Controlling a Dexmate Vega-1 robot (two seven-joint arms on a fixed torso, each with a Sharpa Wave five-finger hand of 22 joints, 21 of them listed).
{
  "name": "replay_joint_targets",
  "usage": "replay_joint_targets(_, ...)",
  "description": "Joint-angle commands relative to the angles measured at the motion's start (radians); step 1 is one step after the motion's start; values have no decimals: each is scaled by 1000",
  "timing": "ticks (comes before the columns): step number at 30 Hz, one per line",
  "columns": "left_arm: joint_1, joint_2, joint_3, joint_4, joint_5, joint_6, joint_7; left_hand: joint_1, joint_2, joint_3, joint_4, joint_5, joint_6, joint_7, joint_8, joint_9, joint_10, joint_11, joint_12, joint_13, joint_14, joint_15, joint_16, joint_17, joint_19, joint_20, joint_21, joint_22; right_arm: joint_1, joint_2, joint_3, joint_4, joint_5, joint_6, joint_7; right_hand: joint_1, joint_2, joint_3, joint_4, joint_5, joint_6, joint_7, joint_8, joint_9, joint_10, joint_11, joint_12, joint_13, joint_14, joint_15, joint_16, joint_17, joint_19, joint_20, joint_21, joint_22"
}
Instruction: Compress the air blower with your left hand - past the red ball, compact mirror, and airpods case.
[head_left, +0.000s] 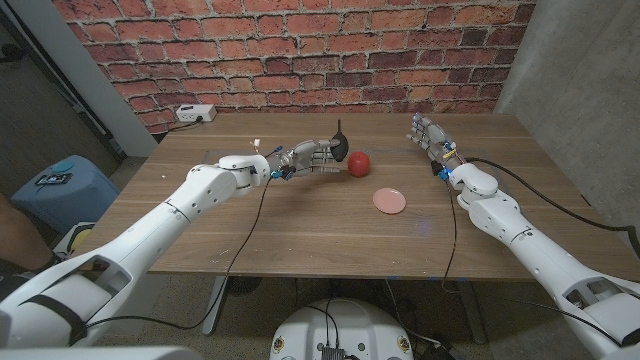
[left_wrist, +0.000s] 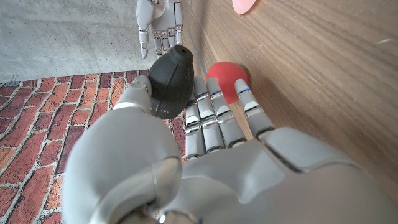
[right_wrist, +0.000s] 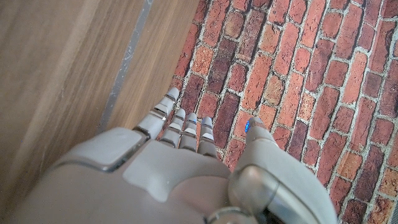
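My left hand (head_left: 312, 158) is stretched out over the far middle of the table and grips the black air blower (head_left: 338, 146), whose nozzle points up. In the left wrist view the blower's bulb (left_wrist: 168, 84) sits between the thumb and the fingers (left_wrist: 208, 118). The red ball (head_left: 359, 161) lies on the table just right of that hand, close to the fingertips (left_wrist: 227, 79). The pink round compact mirror (head_left: 390, 201) lies nearer, to the right of the ball. My right hand (head_left: 430, 136) stands at the far right with its fingers apart, holding nothing (right_wrist: 180, 134).
A white power strip (head_left: 195, 113) sits at the table's far left corner. A blue bin (head_left: 58, 186) stands on the floor to the left. A brick wall (head_left: 300, 45) runs behind the table (head_left: 300, 240).
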Motion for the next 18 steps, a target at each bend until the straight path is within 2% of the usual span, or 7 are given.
replay_joint_targets(1, -9, 0, 2, 7, 7, -3, -21, -11, -1, 0, -3, -2, -11, 1, -5, 0, -6, 4, -7, 3, -7, -1, -8, 3, -8, -1, -3, 3, -7, 0, 2, -11, -5, 5, -13, -1, 6, -1, -4, -2, -1, 0, 2, 6, -4, 2, 3, 5, -4, -31, 2, 3, -2, -43, 4, 4)
replay_joint_targets(18, -7, 11, 1, 4, 7, -7, -52, -29, 2, 0, -3, -7, -20, 0, -8, -4, -15, 9, -20, 3, -14, 11, -12, 4, -14, 3, -4, 3, -44, -9, 11, -65, -8, 4, -51, 2, 7, 1, -7, -2, 0, 0, 2, 6, -5, 4, 3, 5, -4, -31, 2, 2, -2, -42, 4, 4)
